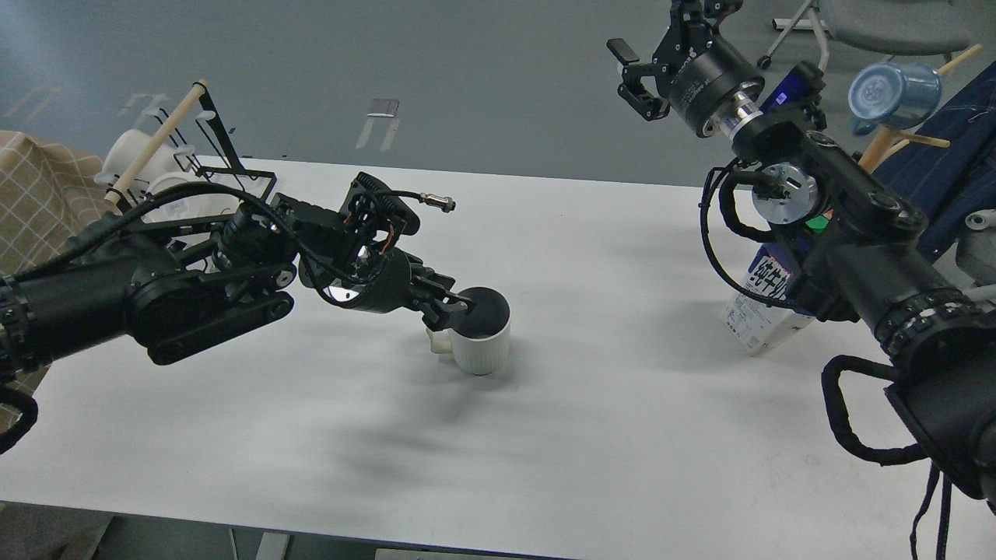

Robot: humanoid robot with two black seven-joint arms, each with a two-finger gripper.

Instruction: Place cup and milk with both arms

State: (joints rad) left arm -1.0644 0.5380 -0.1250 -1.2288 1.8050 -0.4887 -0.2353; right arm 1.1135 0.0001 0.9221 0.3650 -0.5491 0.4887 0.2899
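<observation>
Presently, head view, items as follows.

White table (607,435): matte, flat, smooth top, bearing both task items.

Cup (482,334): standing upright near the table's middle; white body with vertical ribbing, dark grey inside, small white handle turned toward the left arm. Probably ceramic.

Left gripper (454,305): black, jointed, wired; its fingers are at the cup's near rim, above the handle. Judgement: the cup is sitting on the table, so this is either the lift or the release; which one cannot be told.

Milk carton (759,307): standing at the table's right edge, well apart from the cup, largely hidden behind the right arm; white lower panel with blue characters, a glimpse of green cap, paperboard with sharp folded edges. It is appearing to lean, though this is uncertain.

Right gripper (640,78): raised beyond the table's far edge, fingers spread wide, holding nothing. Judgement: the milk is not being handled at present.

Blue mug (895,95): glossy, hanging on a wooden peg stand, far right.

Wire rack (233,167): black, with wooden dowel, far left.
</observation>
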